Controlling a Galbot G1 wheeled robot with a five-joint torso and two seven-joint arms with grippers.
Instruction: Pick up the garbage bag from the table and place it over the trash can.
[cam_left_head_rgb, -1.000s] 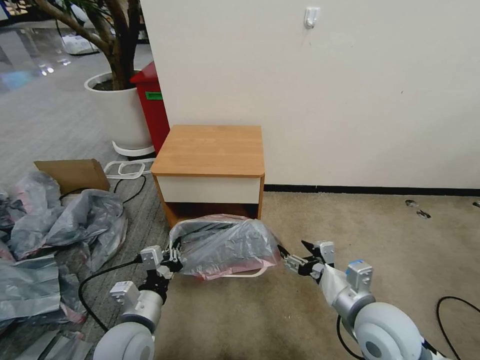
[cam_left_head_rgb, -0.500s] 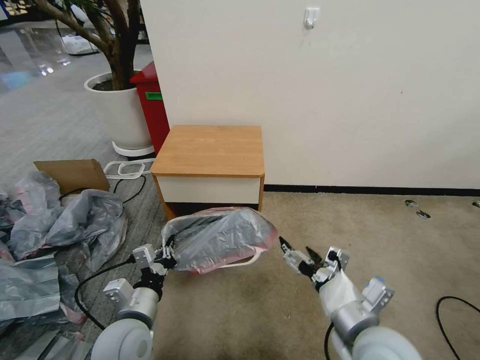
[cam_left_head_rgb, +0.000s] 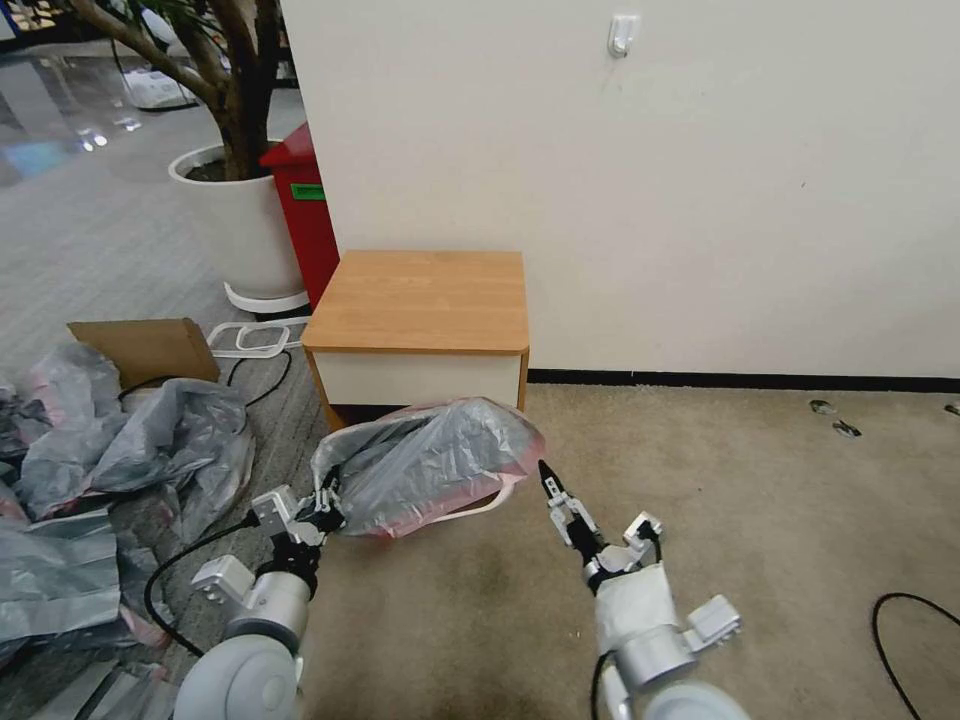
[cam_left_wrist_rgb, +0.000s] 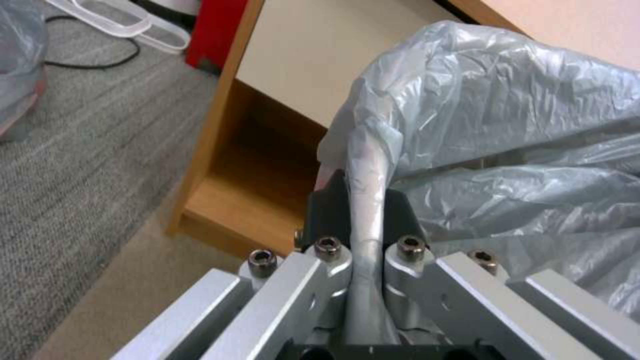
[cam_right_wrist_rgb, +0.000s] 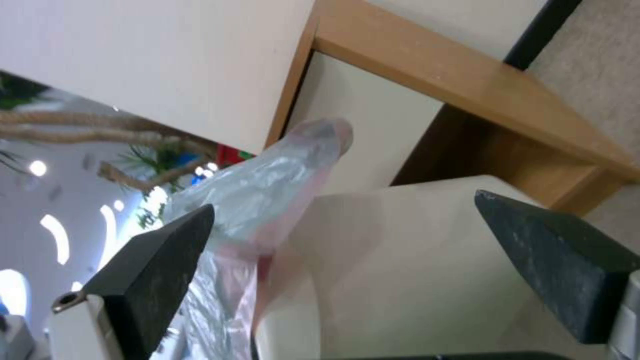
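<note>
The garbage bag (cam_left_head_rgb: 430, 460), grey, wrinkly, with a pinkish-red edge, is draped over the cream trash can (cam_left_head_rgb: 483, 503), which stands on the carpet in front of the table (cam_left_head_rgb: 420, 300). The can's rim and part of its wall show beside the plastic. My left gripper (cam_left_head_rgb: 325, 510) is shut on a fold of the bag's left edge, seen close in the left wrist view as the bag (cam_left_wrist_rgb: 500, 125) pinched by my gripper (cam_left_wrist_rgb: 363, 205). My right gripper (cam_left_head_rgb: 550, 485) is open just off the bag's right edge. Its dark fingers (cam_right_wrist_rgb: 160, 270) stand wide apart before the can's wall (cam_right_wrist_rgb: 400, 260) and the bag (cam_right_wrist_rgb: 267, 195).
A heap of grey bags (cam_left_head_rgb: 130, 450) and a cardboard piece (cam_left_head_rgb: 150, 345) lie on the floor at left. A red bin (cam_left_head_rgb: 300, 210) and a white planter (cam_left_head_rgb: 235, 220) stand behind the table. Black cables (cam_left_head_rgb: 170, 575) trail beside my left arm. Carpet at right is open.
My right gripper came off the bag's right edge, and that arm swung in toward the middle. The left gripper shifted slightly left, and the bag's top rose a little.
</note>
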